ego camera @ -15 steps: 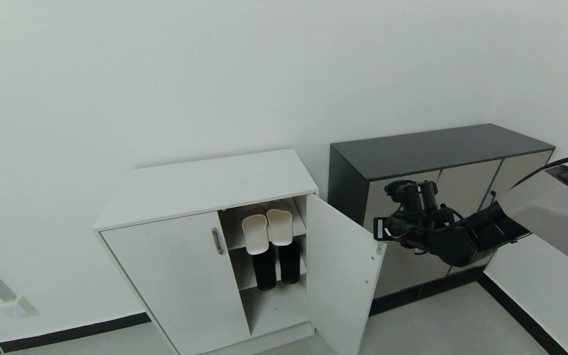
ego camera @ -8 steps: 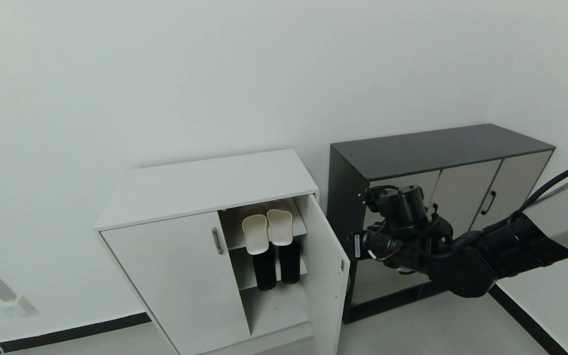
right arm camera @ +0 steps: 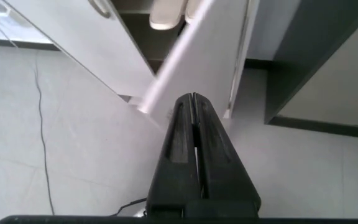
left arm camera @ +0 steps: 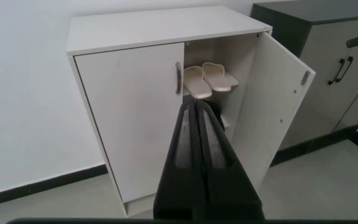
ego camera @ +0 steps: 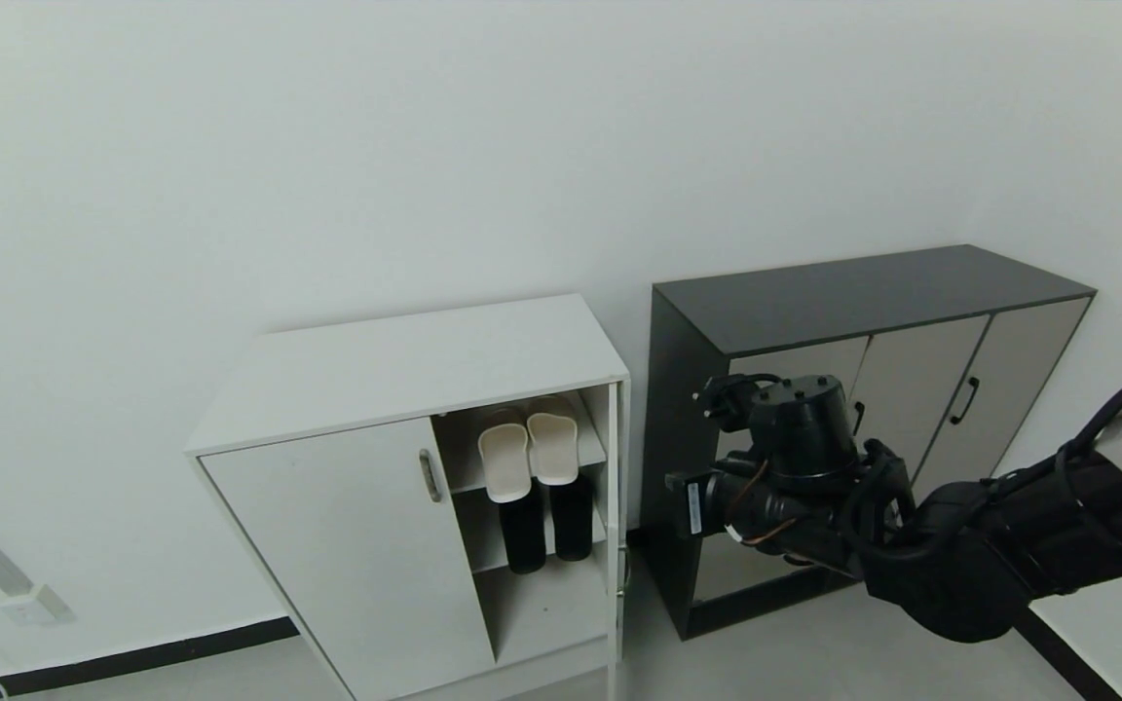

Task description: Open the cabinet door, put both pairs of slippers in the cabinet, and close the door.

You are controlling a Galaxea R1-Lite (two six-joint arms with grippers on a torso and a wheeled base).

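white cabinet [ego camera: 405, 365] stands against the wall with its left door [ego camera: 347, 545] shut and its right door [ego camera: 614, 545] swung out, edge-on in the head view. cream slippers [ego camera: 527, 450] lie side by side on the top shelf, overhanging its front edge; black slippers [ego camera: 546, 531] sit on the shelf directly below. right gripper [right arm camera: 193, 99] has its fingers pressed together, empty, near the open door's panel; contact cannot be told. left gripper [left arm camera: 196, 107], likewise closed and empty, points at the cabinet front. a dark cabinet [ego camera: 863, 292] stands just beside.
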